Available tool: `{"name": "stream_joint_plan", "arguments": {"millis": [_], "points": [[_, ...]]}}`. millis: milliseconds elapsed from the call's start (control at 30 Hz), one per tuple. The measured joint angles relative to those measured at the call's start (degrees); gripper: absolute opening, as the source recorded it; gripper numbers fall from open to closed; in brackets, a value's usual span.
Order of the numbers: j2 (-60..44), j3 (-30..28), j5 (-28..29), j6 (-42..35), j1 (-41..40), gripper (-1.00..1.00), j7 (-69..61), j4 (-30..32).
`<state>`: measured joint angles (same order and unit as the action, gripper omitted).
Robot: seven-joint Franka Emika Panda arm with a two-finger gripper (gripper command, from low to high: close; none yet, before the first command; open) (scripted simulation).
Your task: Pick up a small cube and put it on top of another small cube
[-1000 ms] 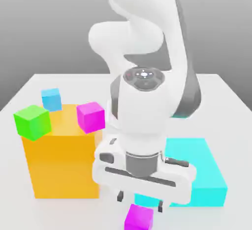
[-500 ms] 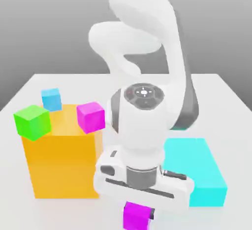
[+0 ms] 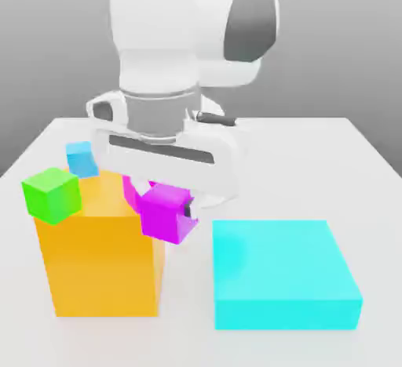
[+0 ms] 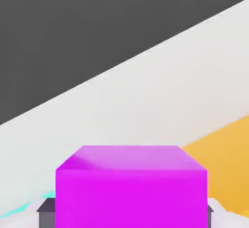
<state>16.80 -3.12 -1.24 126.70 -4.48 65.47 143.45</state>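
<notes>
By the orange block's (image 3: pixel 102 267) near corner, exterior view's right | hand (image 3: pixel 166 207) pinching magenta cube (image 3: pixel 163 215) | second magenta cube (image 3: pixel 130 190) partly hidden behind, atop that corner | best: lift clear, centre squarely, lower gently, release level

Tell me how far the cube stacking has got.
Picking up looks done: one magenta cube sits clamped between the fingers of the pincer, up off the table. In hand now is the carry, with that cube in front of the other magenta cube, on the orange block. Left, most likely: line it up above, set it down, let go.
</notes>
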Motion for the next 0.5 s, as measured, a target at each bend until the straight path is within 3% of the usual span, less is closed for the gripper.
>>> {"name": "stream_joint_plan", "arguments": {"millis": [233,367,400,500], "points": [[13.9,-0.5,2.7,-11.2,-4.0,-1.0,2.1,2.7],[12.4,-0.6,3.0,-4.4,-4.6,-1.0,2.2,8.0],[11.9,-0.6,3.0,-2.8,-4.7,1.0,2.1,9.0],[11.9,-0.6,3.0,-2.8,-4.7,1.0,2.1,9.0]]}}
